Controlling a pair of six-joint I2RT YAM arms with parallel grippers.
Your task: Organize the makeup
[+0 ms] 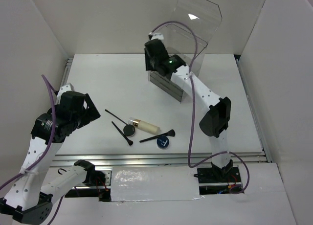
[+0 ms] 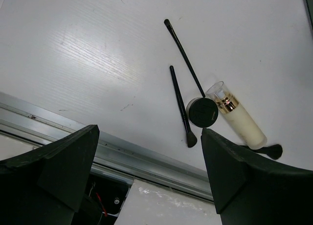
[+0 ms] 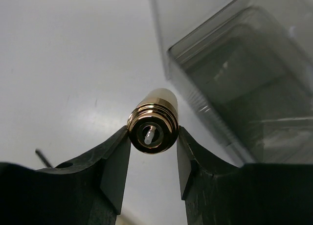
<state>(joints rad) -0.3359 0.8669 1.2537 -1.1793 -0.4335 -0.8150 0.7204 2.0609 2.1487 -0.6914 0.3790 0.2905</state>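
the white worktop (image 1: 122,83) carried a clear box (image 1: 200,34) with its lid raised, and everything else is placed from that box. the left end effector (image 2: 149,137) hung wide and empty, well apart from the box on its near left side. the right end effector (image 3: 153,136) was half closed on a cream bottle with a gold collar (image 3: 155,103), gripped across its round barrel, just beside the box and off the worktop.

in front of the box, well apart from it, lay a cream tube (image 1: 145,125), two round jars (image 1: 129,129) (image 1: 163,142) and three thin brushes (image 1: 115,116) (image 1: 122,134) (image 1: 156,136), bunched together, one jar touching the tube.

the step in hand looked like stowing the bottle in the box. to do it well, the arm should probably lift above the box's rim, keep clear of the raised lid, and lower the bottle well inside before letting go. the barrel is smooth and round, so a firm, steady pinch and a low release would stop it slipping or rolling out.
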